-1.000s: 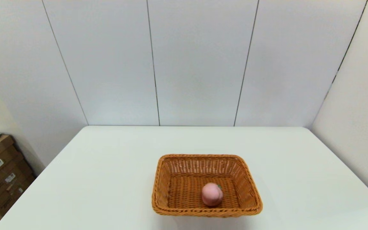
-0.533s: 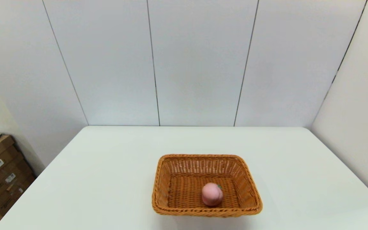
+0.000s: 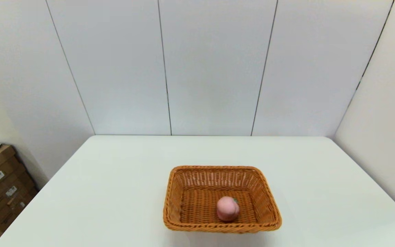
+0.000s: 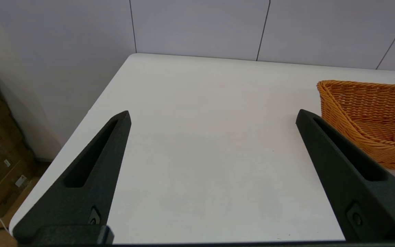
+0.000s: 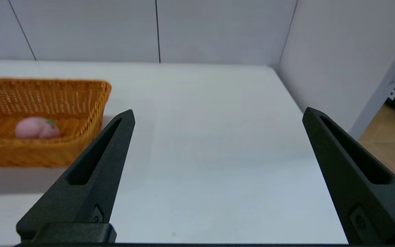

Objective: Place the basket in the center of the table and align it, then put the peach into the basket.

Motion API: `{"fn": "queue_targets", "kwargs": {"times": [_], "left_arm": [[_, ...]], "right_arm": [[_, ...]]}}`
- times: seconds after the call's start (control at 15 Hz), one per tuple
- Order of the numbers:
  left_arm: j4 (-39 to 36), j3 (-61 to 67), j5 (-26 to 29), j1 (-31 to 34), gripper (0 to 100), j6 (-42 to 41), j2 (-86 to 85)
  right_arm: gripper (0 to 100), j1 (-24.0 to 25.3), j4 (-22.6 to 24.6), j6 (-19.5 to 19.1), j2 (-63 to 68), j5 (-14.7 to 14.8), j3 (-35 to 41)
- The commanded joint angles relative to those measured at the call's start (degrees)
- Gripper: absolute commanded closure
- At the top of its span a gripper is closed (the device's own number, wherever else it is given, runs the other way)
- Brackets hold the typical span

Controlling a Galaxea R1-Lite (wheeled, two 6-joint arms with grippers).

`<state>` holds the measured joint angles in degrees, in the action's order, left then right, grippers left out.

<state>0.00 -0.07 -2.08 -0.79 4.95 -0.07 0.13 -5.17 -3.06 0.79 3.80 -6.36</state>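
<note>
Since a second ago, the right end effector (image 5: 218, 116) has withdrawn from head view; the peach (image 3: 227, 208) rests in the wicker basket (image 3: 177, 192) on the table (image 3: 115, 178), off to its inner side. Both it and the left end effector (image 4: 213, 115) stand apart, empty. Risk: a careless sweep could nudge the basket askew.

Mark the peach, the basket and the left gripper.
peach (image 3: 227, 208), head view, middle of the fruit.
basket (image 3: 218, 168), head view, far rim.
left gripper (image 4: 213, 115), left wrist view, midway between its open fingertips.
</note>
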Motion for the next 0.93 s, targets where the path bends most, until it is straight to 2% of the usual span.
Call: {"fn": "queue_targets", "kwargs": {"times": [0.07,0.2,0.4,0.93], "left_arm": [[0.0,-0.01,-0.02,0.0,0,0.06,-0.01],[0.0,-0.01,-0.02,0.0,0,0.06,-0.01],[0.0,-0.01,-0.02,0.0,0,0.06,-0.01],[0.0,-0.01,-0.02,0.0,0,0.06,-0.01]], "right_arm": [[0,0.04,5.26,-1.07,-0.88,-4.07,6.45],[0,0.04,5.34,-0.81,-0.88,-3.98,6.28],[0,0.04,5.43,1.65,-0.88,-3.72,6.28],[0,0.04,5.43,3.24,-0.79,-3.45,6.28]]}}
